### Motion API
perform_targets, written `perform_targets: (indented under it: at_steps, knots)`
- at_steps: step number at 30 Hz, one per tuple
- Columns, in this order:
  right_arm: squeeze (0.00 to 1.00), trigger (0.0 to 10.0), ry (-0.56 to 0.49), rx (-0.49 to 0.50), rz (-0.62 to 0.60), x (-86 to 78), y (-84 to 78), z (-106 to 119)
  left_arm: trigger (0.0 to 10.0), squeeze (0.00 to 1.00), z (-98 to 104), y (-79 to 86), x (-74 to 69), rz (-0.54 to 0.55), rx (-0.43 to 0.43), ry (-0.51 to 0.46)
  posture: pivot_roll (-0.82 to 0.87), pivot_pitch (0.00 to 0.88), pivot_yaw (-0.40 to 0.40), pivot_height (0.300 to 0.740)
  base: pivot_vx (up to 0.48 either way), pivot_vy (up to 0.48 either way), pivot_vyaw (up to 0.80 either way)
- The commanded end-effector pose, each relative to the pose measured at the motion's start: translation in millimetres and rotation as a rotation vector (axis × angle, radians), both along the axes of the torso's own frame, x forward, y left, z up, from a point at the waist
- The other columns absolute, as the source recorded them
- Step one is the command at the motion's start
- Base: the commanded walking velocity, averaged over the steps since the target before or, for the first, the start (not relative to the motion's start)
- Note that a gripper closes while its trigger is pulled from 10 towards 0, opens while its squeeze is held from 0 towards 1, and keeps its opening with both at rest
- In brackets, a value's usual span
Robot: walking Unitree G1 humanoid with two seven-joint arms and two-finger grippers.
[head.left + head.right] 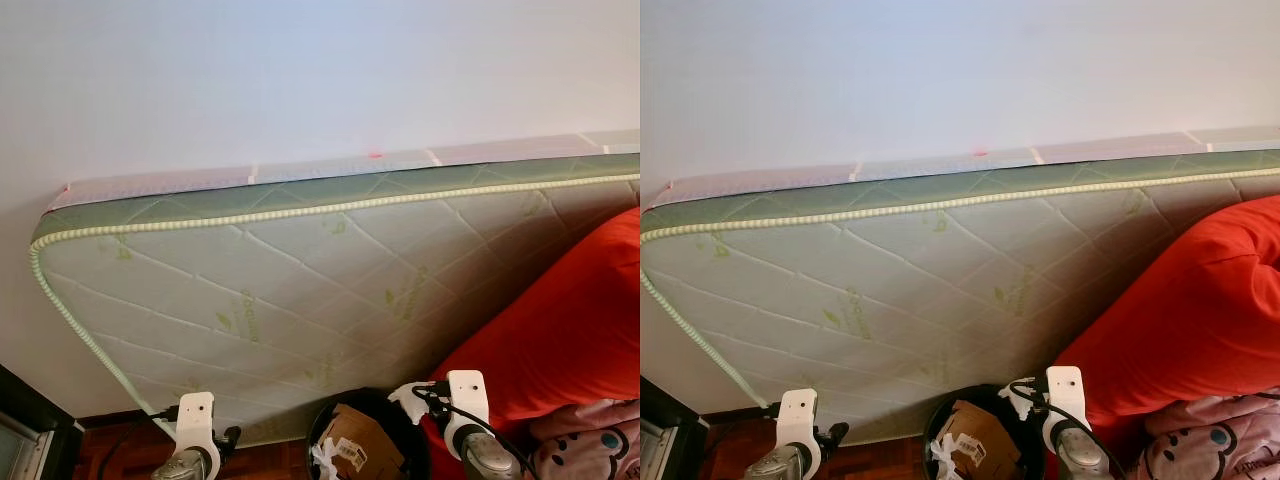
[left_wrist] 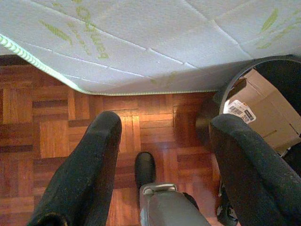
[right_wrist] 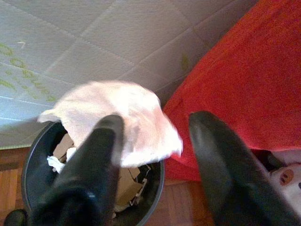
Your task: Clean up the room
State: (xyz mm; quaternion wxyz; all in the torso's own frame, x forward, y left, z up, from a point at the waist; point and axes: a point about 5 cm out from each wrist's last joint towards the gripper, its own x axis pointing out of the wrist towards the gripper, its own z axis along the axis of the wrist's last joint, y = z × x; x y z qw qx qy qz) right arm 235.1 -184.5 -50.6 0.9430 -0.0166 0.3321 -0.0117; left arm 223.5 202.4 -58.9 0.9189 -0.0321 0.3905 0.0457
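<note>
Over the reddish parquet floor (image 2: 51, 127) the left claw (image 2: 162, 136) hangs spread, beside a quilted white mattress (image 1: 300, 290) leaning on the wall. Above the round black bin (image 3: 35, 155), a crumpled white tissue (image 3: 131, 117) lies between the parted fingers of the right claw (image 3: 153, 136), next to red bedding (image 1: 560, 320).

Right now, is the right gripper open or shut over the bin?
Open. The right gripper has its fingers spread apart, a white tissue blurred just beyond them above the black bin, which holds cardboard.
</note>
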Motion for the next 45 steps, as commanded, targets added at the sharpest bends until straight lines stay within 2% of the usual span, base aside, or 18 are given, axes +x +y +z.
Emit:
perform_targets:
  at_steps: [1,7,10,11,12,13,30,40,45]
  knots:
    - [1.0,10.0,0.017,0.002,-0.001,-2.9,-1.5,-2.1,10.0,0.0,-1.9,-0.1,-2.6,-0.003,0.0,0.016,0.11,0.0,-0.029,0.74,0.0,0.0,0.0]
    - [1.0,10.0,0.015,-0.045,0.025,-1.9,-2.5,-1.3,10.0,0.0,-1.9,-0.1,-2.5,-0.002,-0.001,0.016,0.11,0.0,-0.03,0.74,0.0,0.0,0.0]
    - [1.0,10.0,0.018,-0.032,0.026,-2.2,-1.9,-1.6,10.0,0.0,-1.9,0.0,-2.6,-0.002,-0.001,0.016,0.11,0.0,-0.029,0.74,0.0,0.0,0.0]
    - [0.53,10.0,0.025,-0.018,0.032,-2.5,-1.2,-2.1,10.0,0.0,-1.9,0.0,-2.6,-0.003,-0.001,0.016,0.11,0.0,-0.029,0.74,0.0,0.0,0.0]
    - [0.53,10.0,0.03,-0.009,0.035,-2.8,-0.6,-2.5,10.0,0.0,-1.9,0.0,-2.6,-0.003,-0.001,0.016,0.11,0.0,-0.029,0.74,0.0,0.0,0.0]
    - [0.0,10.0,0.039,0.002,0.051,-2.9,0.4,-2.9,10.0,0.0,-1.9,0.0,-2.6,-0.003,-0.001,0.016,0.11,0.0,-0.029,0.74,0.0,0.0,0.0]
    - [0.0,10.0,0.135,-0.019,0.118,-7.1,1.4,-8.1,10.0,0.0,-2.1,-0.4,-2.8,-0.004,-0.003,0.017,0.11,0.0,-0.031,0.74,0.0,0.0,0.0]
    - [0.0,10.0,0.212,0.062,0.175,-11.6,6.3,-12.0,10.0,0.0,-2.3,-0.6,-3.0,-0.006,-0.004,0.019,0.11,0.0,-0.031,0.74,0.0,0.0,0.0]
    - [0.0,10.0,0.215,0.051,0.195,-11.2,6.4,-11.8,10.0,0.0,-2.3,-0.7,-3.0,-0.006,-0.003,0.019,0.11,0.0,-0.032,0.74,0.0,0.0,0.0]
